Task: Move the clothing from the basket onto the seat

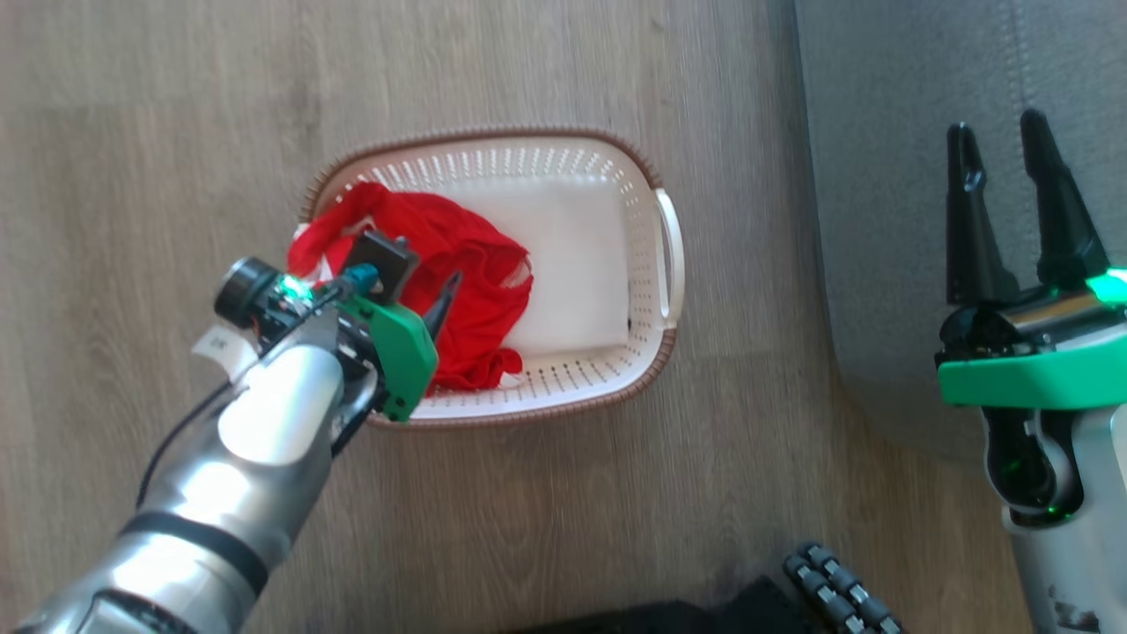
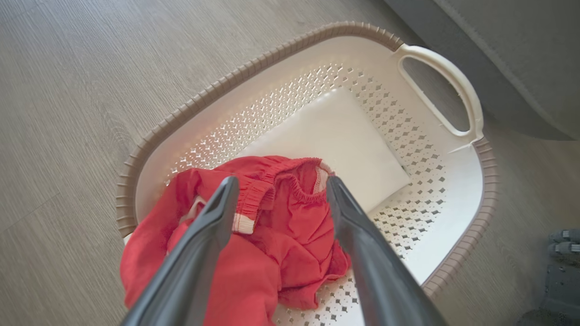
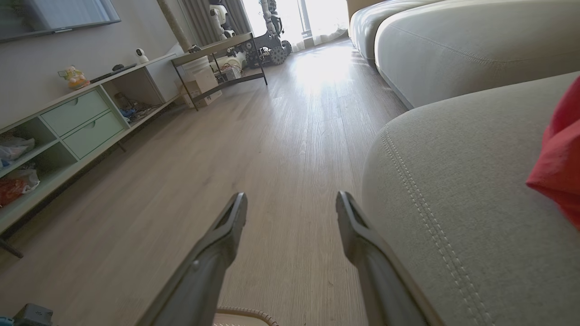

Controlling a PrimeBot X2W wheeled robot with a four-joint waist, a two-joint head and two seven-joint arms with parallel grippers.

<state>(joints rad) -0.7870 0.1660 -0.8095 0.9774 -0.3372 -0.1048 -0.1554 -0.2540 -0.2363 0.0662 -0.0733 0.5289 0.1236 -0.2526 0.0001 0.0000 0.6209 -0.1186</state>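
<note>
Red clothing (image 2: 290, 226) lies directly ahead of the left jaws, which are released, spread wide and empty. Its gathered waistband runs crosswise to them, and the garment is bunched in the end of the basket (image 2: 317, 34) farthest from the seat (image 2: 521, 54). The right jaws, likewise released and empty, hang beside the seat, well apart from the basket, so the left arm (image 1: 264, 423) is nearer. A second red piece (image 3: 559, 167) lies on the seat.

Rectangular cream plastic basket (image 2: 272, 86): diamond perforations, brown woven rim. Crumpled red fabric garment (image 2: 290, 235) inside basket: white strip at waistband. Rounded grey fabric sofa cushion (image 1: 880, 176) right of basket: pale double stitching. Plank floor (image 1: 132, 132): grey-brown wood grain.
</note>
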